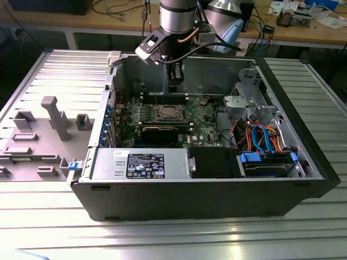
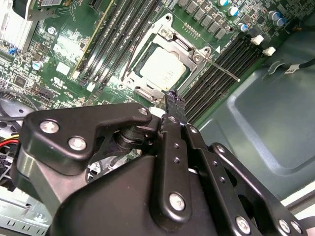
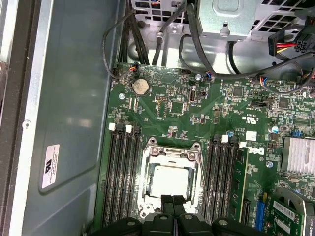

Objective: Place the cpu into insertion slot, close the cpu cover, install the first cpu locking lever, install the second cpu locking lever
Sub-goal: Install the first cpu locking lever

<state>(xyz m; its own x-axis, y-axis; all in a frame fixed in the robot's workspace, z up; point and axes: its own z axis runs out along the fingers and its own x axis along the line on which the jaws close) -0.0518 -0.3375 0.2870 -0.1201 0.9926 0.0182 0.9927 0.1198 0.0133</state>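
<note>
The cpu (image 1: 165,113) sits flat in the insertion slot (image 1: 156,114) in the exterior view, inside the open computer case (image 1: 206,189) on a ribbed metal table (image 1: 162,233), with my gripper (image 1: 174,86) hanging just above the board. In the second wrist view the cpu cover (image 2: 170,37) lies down around the chip, and a thin lever rod (image 2: 221,69) juts over the memory slots, unlatched, I judge. In the first wrist view my fingertips (image 3: 167,202) are pressed together on nothing at the socket's edge, probably to serve as one narrow pushing tip.

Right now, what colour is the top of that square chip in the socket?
Pale silver-grey; the cpu shows best in the second wrist view.
</note>
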